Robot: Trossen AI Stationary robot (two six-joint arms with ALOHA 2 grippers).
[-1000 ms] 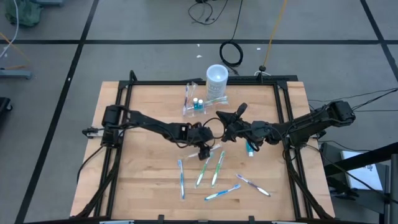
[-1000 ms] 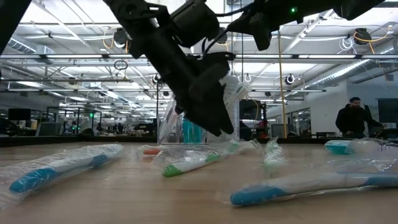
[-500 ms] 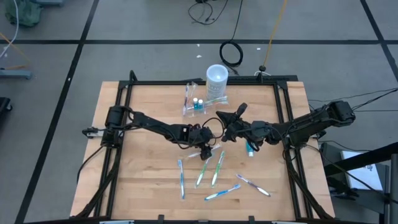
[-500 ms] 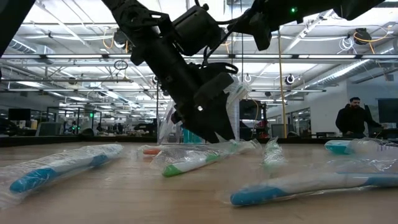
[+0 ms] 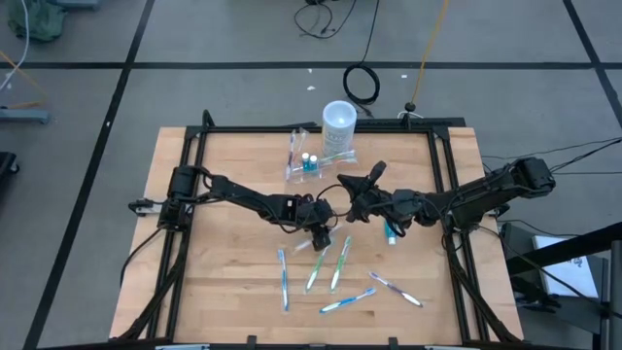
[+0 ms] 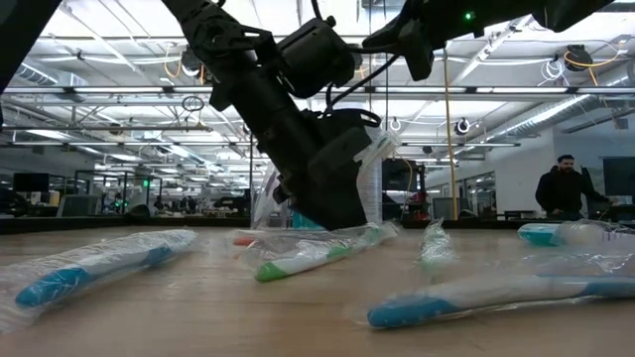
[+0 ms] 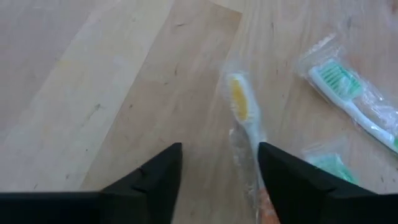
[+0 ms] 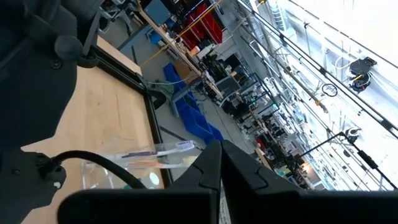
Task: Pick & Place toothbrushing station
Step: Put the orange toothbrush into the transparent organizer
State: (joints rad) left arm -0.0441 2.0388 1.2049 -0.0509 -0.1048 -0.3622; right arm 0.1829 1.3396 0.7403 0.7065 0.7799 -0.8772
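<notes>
Fingers of the left end effector stand apart, low over the counter, straddling a wrapped toothbrush with a yellow-orange head; the wrapper runs in beside one finger, but whether the pads touch it yet cannot be told. Nothing is clamped. In the overhead picture this left end effector sits in front of the toothbrushing station, toward the counter's middle and well apart from it.

Just beside the left end effector, on the side away from the station, lie two green wrapped toothbrushes. Farther out from the station lie the blue ones, loose and scattered, with a purple one off toward the right arm's side.

The right end effector has its fingers pressed together and holds nothing; it hovers above the counter, in front of the station and nearer to it than the left one is.

The station itself stands at the counter's far edge, touching or nearly touching a white cup. It already carries a few brushes and a couple of small bottles.

By my reading the task is partly done: several brushes are in the station, roughly seven remain on the counter, and the yellow-headed one looks to be the next to be grasped.
</notes>
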